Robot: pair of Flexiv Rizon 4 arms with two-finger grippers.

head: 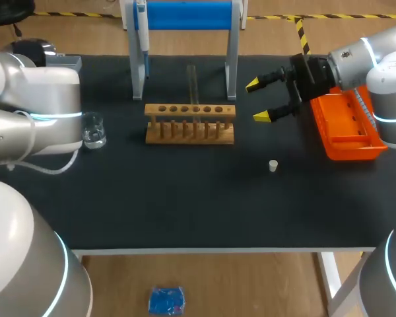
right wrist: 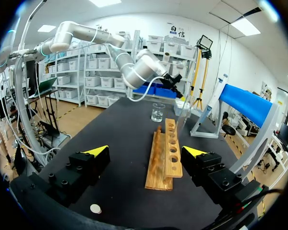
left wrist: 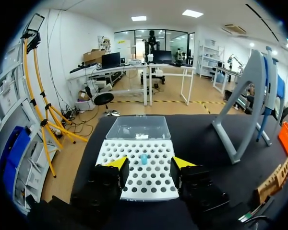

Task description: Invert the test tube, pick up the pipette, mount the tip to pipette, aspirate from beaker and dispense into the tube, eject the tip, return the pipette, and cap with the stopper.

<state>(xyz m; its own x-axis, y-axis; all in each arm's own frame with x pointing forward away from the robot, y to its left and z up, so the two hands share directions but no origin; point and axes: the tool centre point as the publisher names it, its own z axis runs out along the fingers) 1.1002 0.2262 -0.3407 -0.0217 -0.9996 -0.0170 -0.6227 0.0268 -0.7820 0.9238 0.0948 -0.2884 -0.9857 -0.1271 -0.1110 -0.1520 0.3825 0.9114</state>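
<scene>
Left fingers (left wrist: 116, 163) open, empty, tip box (left wrist: 139, 195) ahead, hidden from head view, right fingers (right wrist: 97, 151) open, empty

The left arm (head: 26, 112) and the right arm (head: 376, 66) are both built from thick, rounded segments in silver-white. At the joints there are thin rings of pale blue light. A white cable (head: 49, 172) runs in a loop under the left arm. The right gripper (head: 257, 101) is black and blocky, and its two fingers end in bright yellow wedge tips. Small round screw heads sit on the finger blocks. The left gripper (left wrist: 149, 165) looks the same, matte black with yellow tips.
</scene>
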